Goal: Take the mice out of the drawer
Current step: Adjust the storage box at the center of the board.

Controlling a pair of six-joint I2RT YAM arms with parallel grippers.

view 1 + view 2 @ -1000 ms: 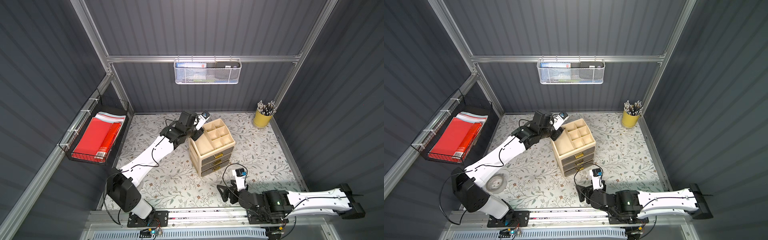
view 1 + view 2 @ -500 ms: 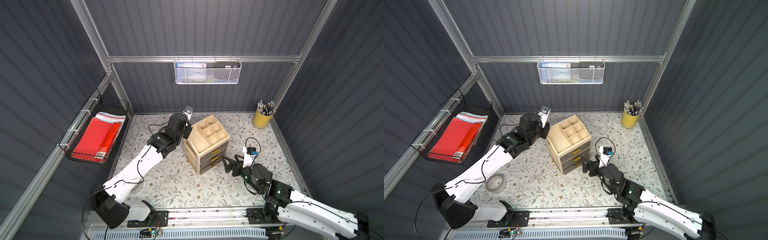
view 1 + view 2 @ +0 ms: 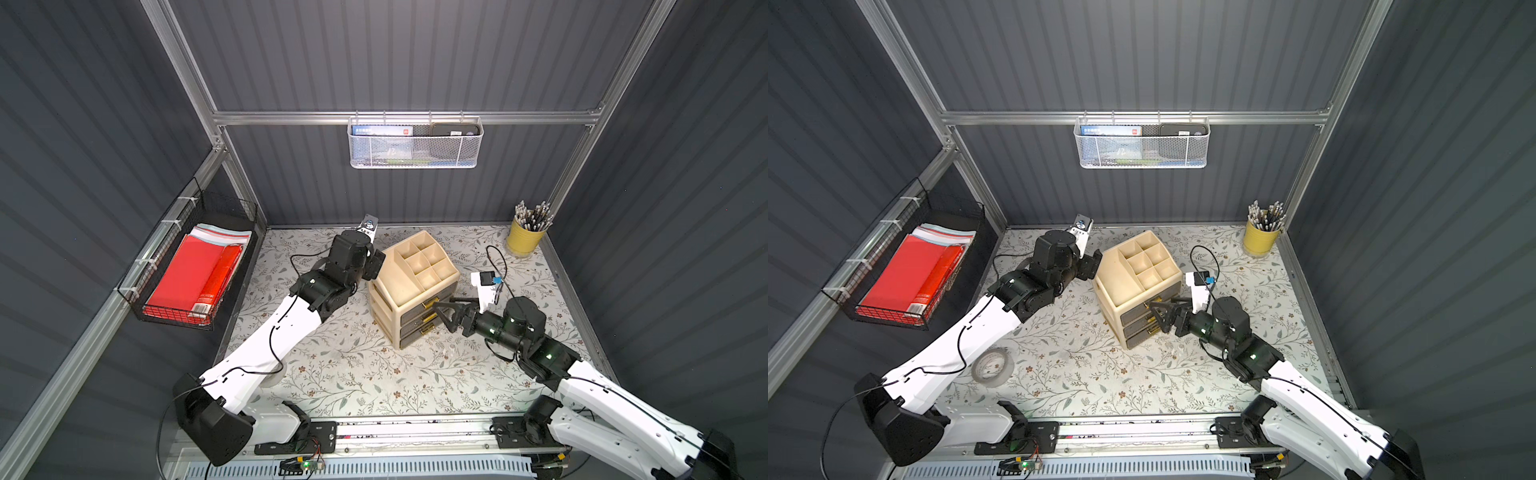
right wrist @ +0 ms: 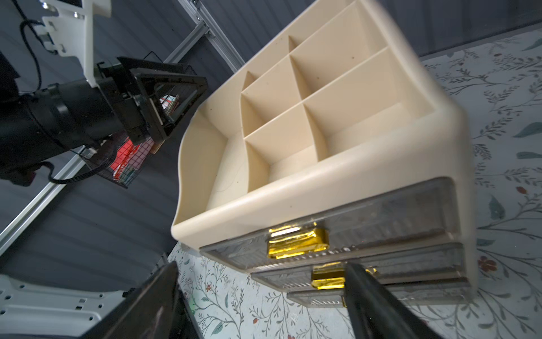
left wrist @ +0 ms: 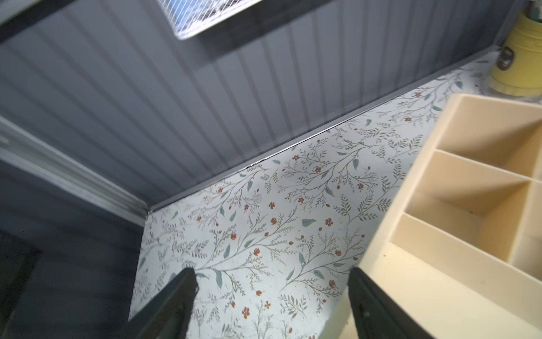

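Dark slatted booth, floral desk point(image 3: 353, 374). Beige organiser point(image 3: 401, 286) sits mid-desk, skewed, nearer the back edge. All three grey drawers point(image 4: 381, 214) are shut; mice not visible, can't tell which drawer holds them. Left hand point(image 5: 271, 296) is released, jaws wide, empty, just beside the organiser's back-left corner. Right hand point(image 4: 261, 281) is also spread and empty at the drawer fronts, one finger point(image 4: 369, 302) over the second drawer's gold handle point(image 4: 325, 277); contact unclear.

Closed smoky drawers point(image 4: 381, 217) hide their contents.
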